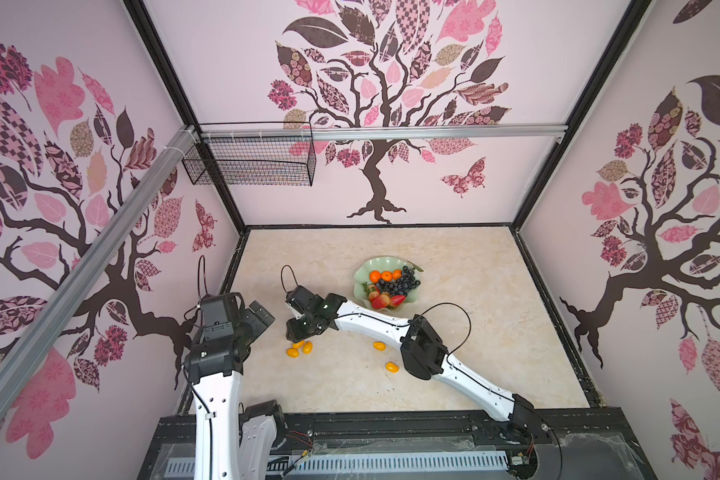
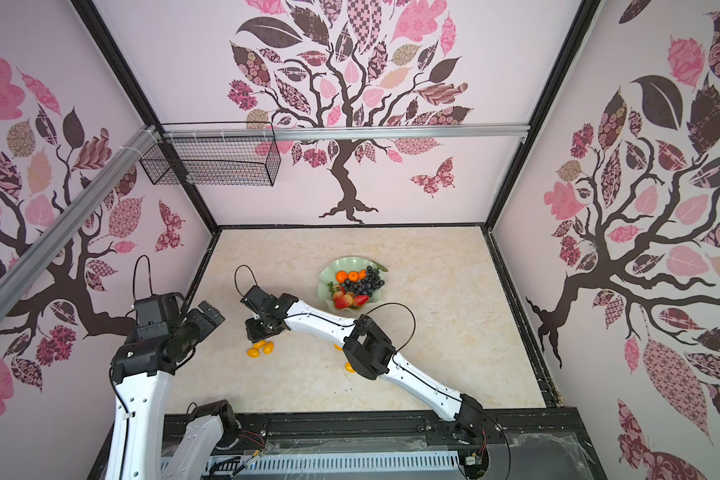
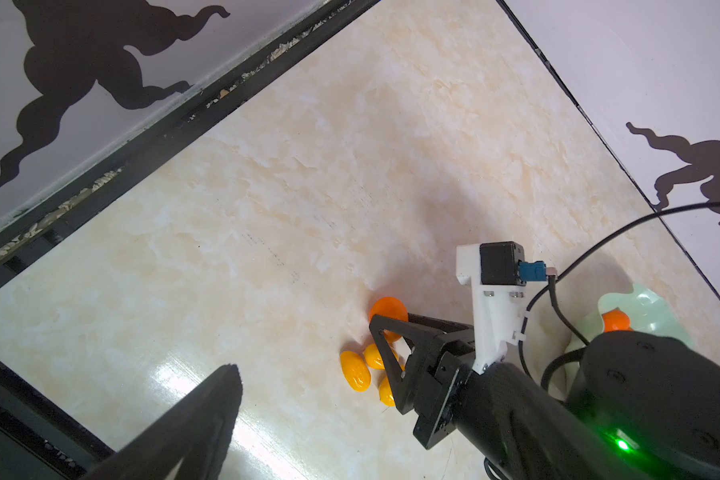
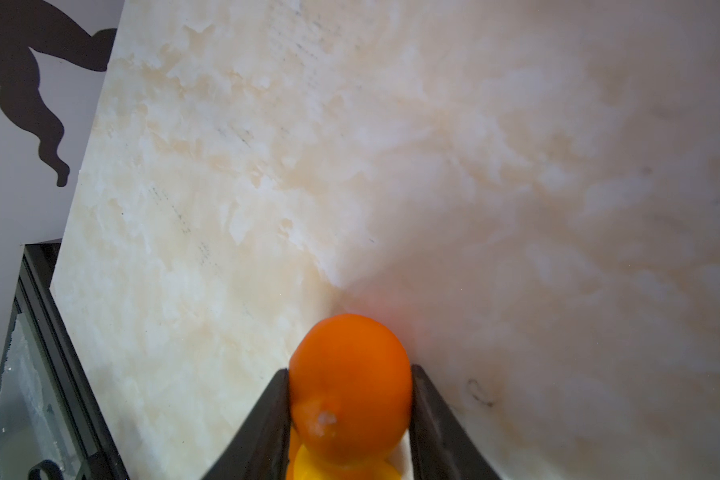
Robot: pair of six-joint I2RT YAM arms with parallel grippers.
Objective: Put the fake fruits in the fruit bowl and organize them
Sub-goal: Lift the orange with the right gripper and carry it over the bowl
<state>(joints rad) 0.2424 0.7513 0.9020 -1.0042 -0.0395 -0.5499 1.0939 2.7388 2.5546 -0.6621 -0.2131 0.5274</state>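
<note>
The marble-patterned table (image 1: 474,332) carries the fruit bowl (image 1: 364,269) near its middle, holding oranges (image 1: 381,275), grapes (image 1: 404,282) and strawberries (image 1: 395,300). Left of the bowl, the right gripper (image 4: 350,372) is partly closed, both jaws pressed against the sides of an orange (image 3: 387,309) down at the table. The left gripper (image 1: 258,316) is open. Three small yellow ovals (image 1: 307,347) lie just beside that orange, and two more ovals (image 1: 379,345) lie further right.

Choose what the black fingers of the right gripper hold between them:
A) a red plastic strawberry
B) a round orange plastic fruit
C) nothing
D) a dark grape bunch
B: in the right wrist view, both fingers of the right gripper touch the round orange plastic fruit between them.
</note>
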